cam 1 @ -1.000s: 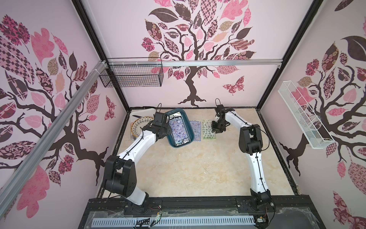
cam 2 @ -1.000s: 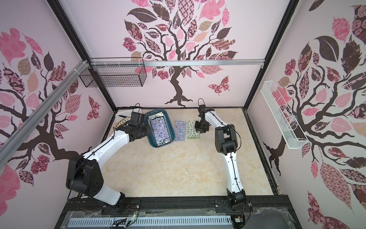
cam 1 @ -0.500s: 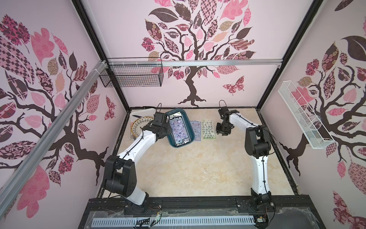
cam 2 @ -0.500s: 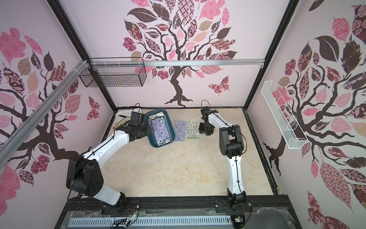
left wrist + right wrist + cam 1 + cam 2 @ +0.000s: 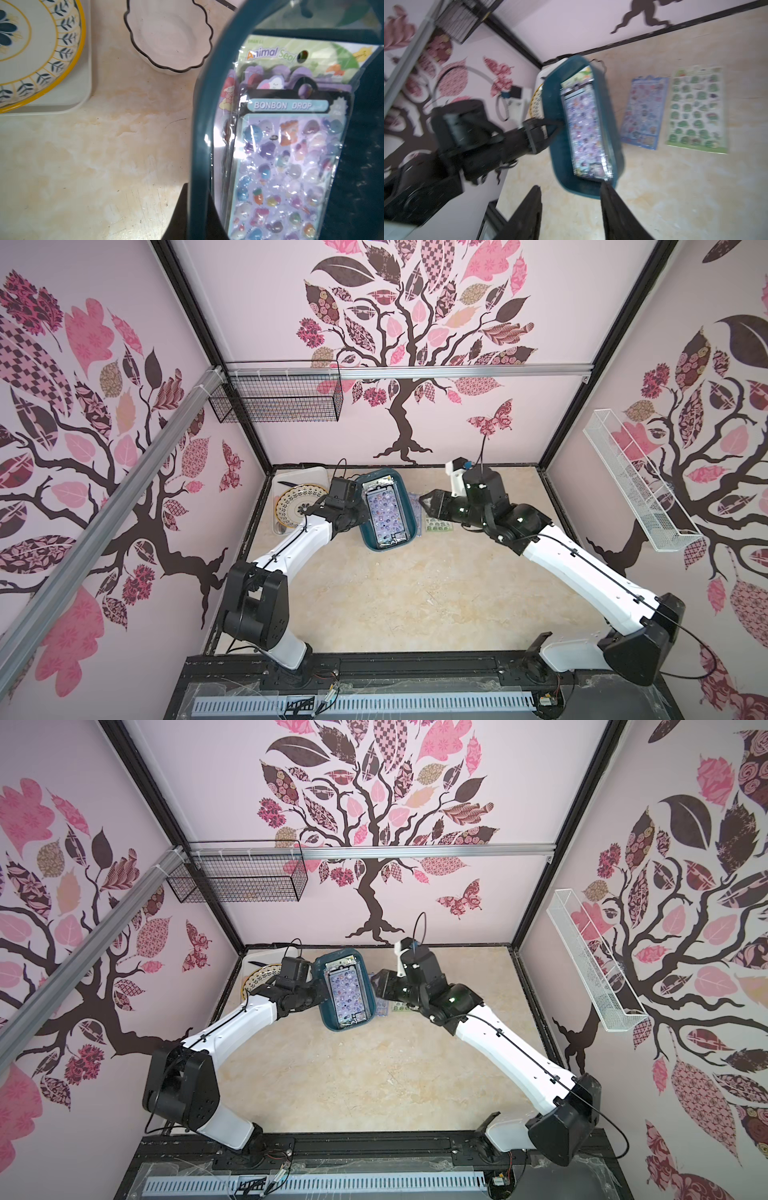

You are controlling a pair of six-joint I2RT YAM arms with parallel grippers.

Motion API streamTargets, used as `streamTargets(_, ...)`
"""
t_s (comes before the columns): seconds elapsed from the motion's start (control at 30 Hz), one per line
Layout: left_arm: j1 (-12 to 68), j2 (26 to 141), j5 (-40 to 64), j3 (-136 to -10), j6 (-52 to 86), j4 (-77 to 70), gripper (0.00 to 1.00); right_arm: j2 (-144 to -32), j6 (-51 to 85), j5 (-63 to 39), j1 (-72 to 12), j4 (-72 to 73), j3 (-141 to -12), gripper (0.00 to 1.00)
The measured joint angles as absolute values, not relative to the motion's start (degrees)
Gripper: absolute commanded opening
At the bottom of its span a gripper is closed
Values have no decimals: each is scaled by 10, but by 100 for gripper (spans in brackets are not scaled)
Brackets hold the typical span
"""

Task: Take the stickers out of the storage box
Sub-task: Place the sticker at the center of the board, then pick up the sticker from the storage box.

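The left fingers (image 5: 180, 212) pinch the dark teal-blue plastic storage box (image 5: 410, 518) by its wall. The glossy rectangular stickers (image 5: 386, 514) lie stacked inside, long axis running away from the base. The right fingers (image 5: 529, 212), spread and empty, hover just beside the box.

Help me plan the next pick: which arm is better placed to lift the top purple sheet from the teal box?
Probably right. The right gripper is empty, jaws apart, facing the storage box; the left gripper is clamped on its rim, so busy.
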State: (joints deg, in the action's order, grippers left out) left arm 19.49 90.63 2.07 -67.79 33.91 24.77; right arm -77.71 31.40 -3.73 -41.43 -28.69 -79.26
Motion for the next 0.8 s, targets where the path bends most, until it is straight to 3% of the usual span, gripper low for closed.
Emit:
streamTargets(0.13, 220, 906, 22, -672, 328, 232, 0, -815, 299, -16, -468, -304, -805, 50)
streamTargets(0.8, 304, 908, 11, -658, 314, 210, 0, -935, 270, 143, -463, -333, -746, 50)
